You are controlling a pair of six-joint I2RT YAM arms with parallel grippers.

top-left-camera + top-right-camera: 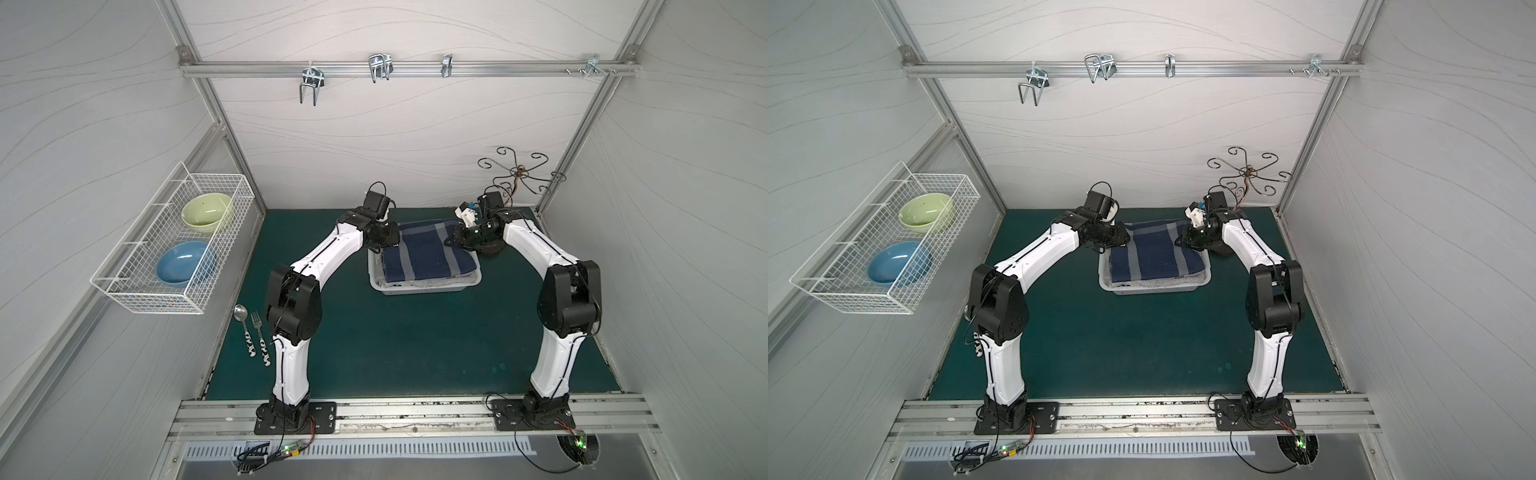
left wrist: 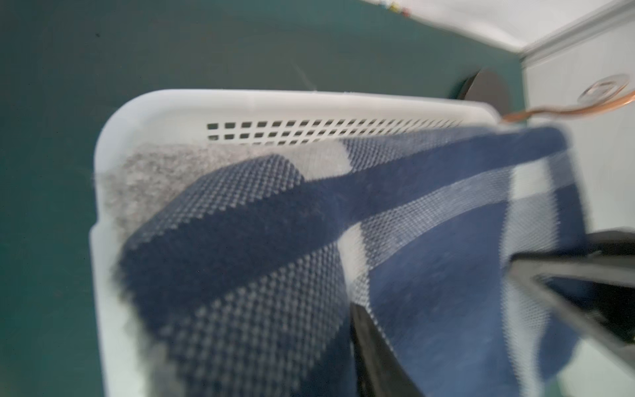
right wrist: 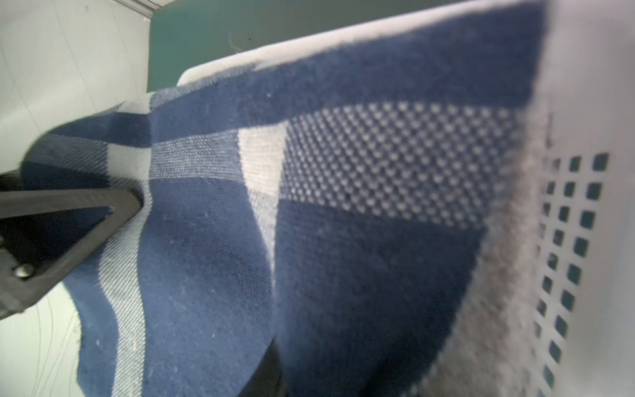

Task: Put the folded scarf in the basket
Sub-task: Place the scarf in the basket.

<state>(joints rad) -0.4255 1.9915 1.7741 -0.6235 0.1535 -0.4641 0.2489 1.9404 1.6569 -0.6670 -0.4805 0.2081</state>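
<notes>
Arms and basket at the moment of placement. In both top views the left arm [image 1: 328, 253] and the right arm [image 1: 536, 245] were bent at the elbow and reached inward from their bases. The wrists were turned toward each other across the far half of the basket [image 1: 415, 289]. The left gripper [image 1: 392, 243] was brought to one short side of the basket and the right gripper [image 1: 455, 240] to the opposite side.

In the left wrist view the left gripper [image 2: 436, 287] was seen with its two black fingers [image 2: 371, 343] apart and a corner of the blue-and-white checked scarf [image 2: 446, 240] draped between them. In the right wrist view the right gripper [image 3: 204, 275] was likewise seen with its fingers [image 3: 86, 220] apart and scarf [image 3: 206, 240] fabric between them. Whether either gripper had a hold on the cloth could not be told.

The folded scarf [image 1: 428, 253] was laid inside the white perforated basket [image 1: 1154, 289], which stood on the green mat [image 1: 395, 345] between the two arms. It covered most of the opening, and one edge was drawn up toward the right gripper. Beneath it a grey fuzzy cloth [image 2: 147, 172] was lodged against the basket wall [image 2: 309, 130].

On the side wall a white wire rack [image 1: 124, 286] was hung, in which a green bowl [image 1: 205, 210] and a blue bowl [image 1: 185, 262] were set side by side. A spoon [image 1: 241, 316] and a fork [image 1: 257, 328] were laid on the mat below it.
</notes>
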